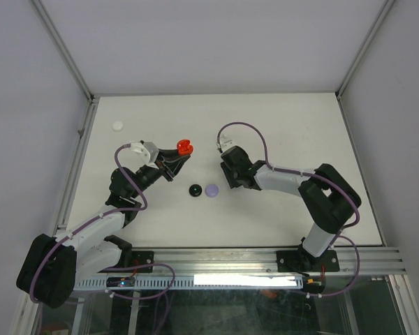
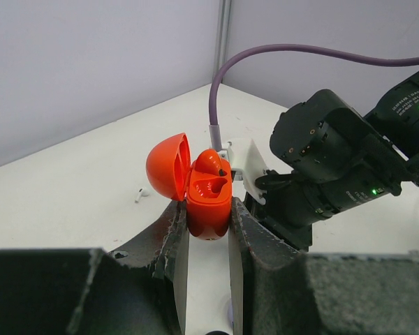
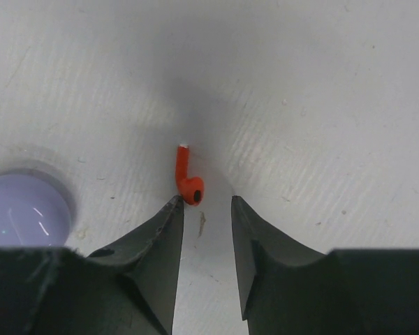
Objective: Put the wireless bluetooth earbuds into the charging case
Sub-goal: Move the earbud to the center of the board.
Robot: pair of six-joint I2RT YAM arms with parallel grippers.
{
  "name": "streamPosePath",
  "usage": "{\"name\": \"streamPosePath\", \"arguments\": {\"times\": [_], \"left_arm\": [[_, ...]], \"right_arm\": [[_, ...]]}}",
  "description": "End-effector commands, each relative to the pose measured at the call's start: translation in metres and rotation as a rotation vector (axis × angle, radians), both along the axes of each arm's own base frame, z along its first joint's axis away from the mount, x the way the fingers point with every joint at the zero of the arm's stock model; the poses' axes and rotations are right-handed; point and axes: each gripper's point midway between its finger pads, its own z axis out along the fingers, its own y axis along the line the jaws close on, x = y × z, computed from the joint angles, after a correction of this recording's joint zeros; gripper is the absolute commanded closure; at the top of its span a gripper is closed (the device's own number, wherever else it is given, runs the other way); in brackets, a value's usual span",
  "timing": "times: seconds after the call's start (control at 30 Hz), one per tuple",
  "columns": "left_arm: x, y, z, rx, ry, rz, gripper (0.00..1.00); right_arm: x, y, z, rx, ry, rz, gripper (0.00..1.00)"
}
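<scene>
Access likely explains why the left gripper (image 2: 207, 213) clamps the glossy red plastic clamshell charging case (image 2: 209, 197) with its lid (image 2: 169, 166) open toward 9 o'clock: one red stemmed earbud (image 2: 211, 164) sits in its 12 o'clock well, and the nearer well looks bare. Past the round black case (image 1: 194, 190) and round lavender case (image 1: 211, 190) on the white counter (image 1: 279, 125), the right gripper (image 3: 206, 202) hangs open over the second red earbud (image 3: 187, 178) at its 11 o'clock, seemingly poised to pick.

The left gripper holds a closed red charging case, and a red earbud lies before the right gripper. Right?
Not quite: the left wrist view shows the glossy red plastic charging case in the left gripper open, lid hinged back. The rest holds.
</scene>
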Motion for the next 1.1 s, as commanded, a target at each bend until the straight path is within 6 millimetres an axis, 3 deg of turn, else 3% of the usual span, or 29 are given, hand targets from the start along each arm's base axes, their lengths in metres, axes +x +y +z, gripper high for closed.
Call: {"name": "streamPosePath", "arguments": {"times": [0.0,0.2,0.73,0.9,1.07], "left_arm": [[0.002,0.003,0.03,-0.026,-0.096,0.01,1.0],[0.002,0.003,0.03,-0.025,-0.097,0.013,1.0],[0.002,0.002,0.03,-0.025,-0.095,0.007,1.0],[0.002,0.003,0.03,-0.025,-0.097,0.015,1.0],[0.002,0.002,0.03,-0.024,-0.093,0.009,1.0]], "right_arm": [[0.005,-0.018,0.005,-0.054,-0.028,-0.034,0.64],[0.019,-0.032,0.006,-0.02,-0.024,-0.102,0.64],[0.048,-0.017,0.009,0.069,-0.032,-0.127,0.64],[0.047,-0.023,0.013,0.055,-0.034,-0.158,0.64],[0.031,-0.031,0.013,0.05,0.008,-0.172,0.63]]}}
